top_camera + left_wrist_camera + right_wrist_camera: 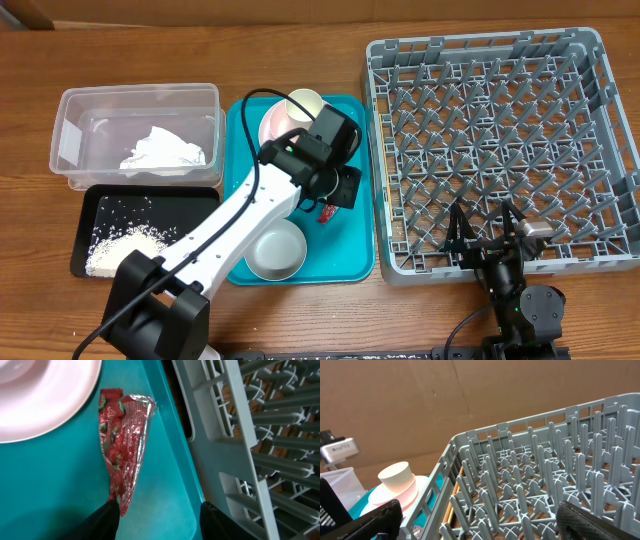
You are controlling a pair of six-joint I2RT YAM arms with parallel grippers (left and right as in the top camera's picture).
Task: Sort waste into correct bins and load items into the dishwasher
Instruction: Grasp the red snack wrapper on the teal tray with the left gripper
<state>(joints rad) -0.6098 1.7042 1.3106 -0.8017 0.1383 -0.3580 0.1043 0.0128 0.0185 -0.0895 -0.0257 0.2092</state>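
The red snack wrapper (120,445) lies on the teal tray (165,490), near its right edge and beside the grey dish rack (240,435). My left gripper (160,522) is open just above it, and its left finger is at the wrapper's lower tip. Overhead, the left gripper (340,192) hangs over the wrapper (326,212). A cream cup (303,103) stands in a pale pink bowl (274,125). A whitish-grey bowl (276,249) sits at the tray's front. My right gripper (487,235) is open and empty over the rack's (500,140) front edge.
The clear tub (75,110) at the back left holds the white napkin (165,150). The black tray (85,215) in front of it holds white rice (125,245). The right wrist view shows the cup (396,477) beyond the rack wall (455,455).
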